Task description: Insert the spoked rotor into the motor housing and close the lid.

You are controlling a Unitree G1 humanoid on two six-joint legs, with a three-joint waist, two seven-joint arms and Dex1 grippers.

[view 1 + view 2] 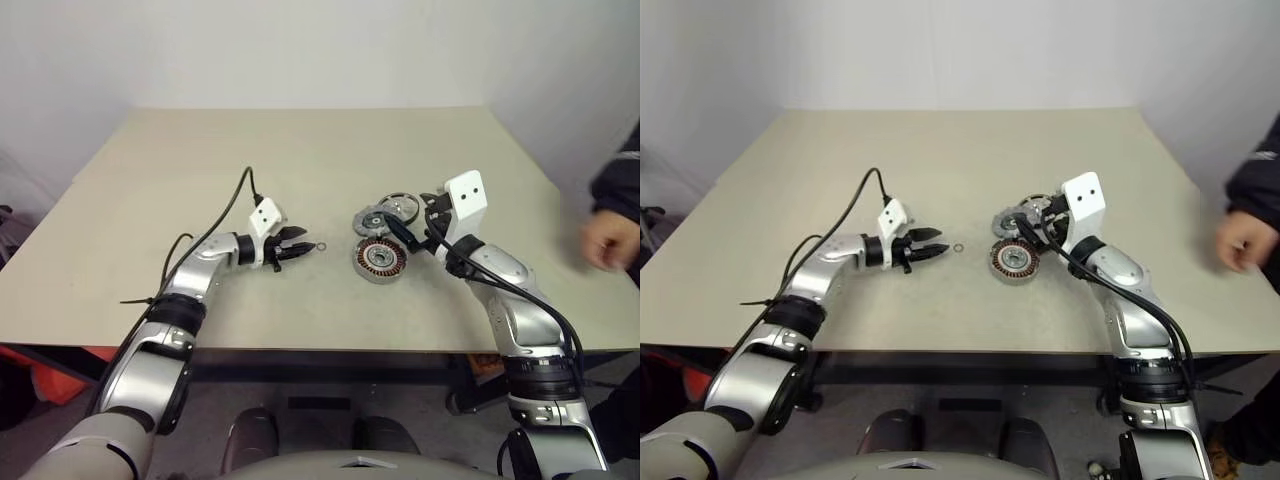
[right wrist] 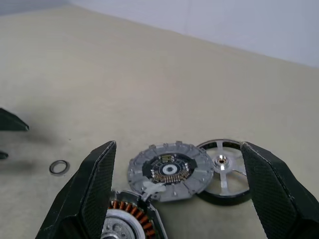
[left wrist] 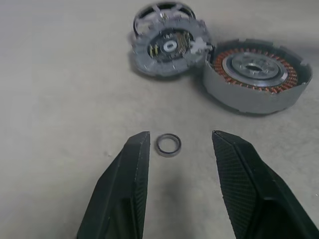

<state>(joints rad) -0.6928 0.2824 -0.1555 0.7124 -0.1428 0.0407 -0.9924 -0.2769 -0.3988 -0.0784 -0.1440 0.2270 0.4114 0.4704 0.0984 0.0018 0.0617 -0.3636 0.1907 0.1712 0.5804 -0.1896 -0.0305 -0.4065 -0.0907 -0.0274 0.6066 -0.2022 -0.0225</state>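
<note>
— Left wrist view: what sits by the motor housing (image 3: 256, 82)?
— A copper-coiled ring; the notched grey lid (image 3: 169, 50) lies beside it, partly on the spoked rotor (image 3: 162, 12) behind. A small metal ring (image 3: 168, 145) lies nearer.
— Claws?
— Left gripper (image 3: 179, 149) and right gripper (image 2: 179, 174) gape, empty.

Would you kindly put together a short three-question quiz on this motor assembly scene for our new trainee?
1. True or false: the spoked rotor already sits inside the motor housing.
2. What lies on the table between the left gripper's open fingers? A) a small ring B) a screw C) the lid
3. Fill in: the lid rests partly on the ____.

Key
1. False; it lies on the table behind the lid.
2. A, the small ring.
3. Spoked rotor; the right gripper is open around both.
</note>
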